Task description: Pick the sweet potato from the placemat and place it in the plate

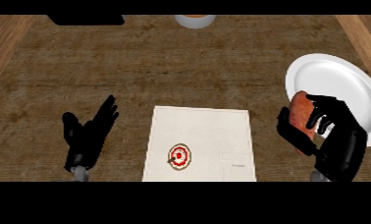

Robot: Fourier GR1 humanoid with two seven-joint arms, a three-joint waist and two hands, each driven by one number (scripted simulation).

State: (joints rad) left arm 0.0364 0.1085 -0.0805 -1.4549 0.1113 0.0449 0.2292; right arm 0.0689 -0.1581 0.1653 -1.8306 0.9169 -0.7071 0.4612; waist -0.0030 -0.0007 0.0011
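My right hand (pixel 330 125) is at the right, fingers and thumb curled round the reddish-brown sweet potato (pixel 299 112). The sweet potato sits over the lower left rim of the white plate (pixel 330 78), lifted off the white placemat (pixel 199 142). That placemat lies at the lower middle and carries a small red and white round emblem (pixel 179 155). My left hand (pixel 87 132) rests open at the lower left, fingers up, beside the placemat's left edge and holding nothing.
A dark brown counter (pixel 181 66) fills the view, with lighter wood strips along both sides. At the far edge stand a black object (pixel 85 19) and a pale cup with an orange top (pixel 194 20).
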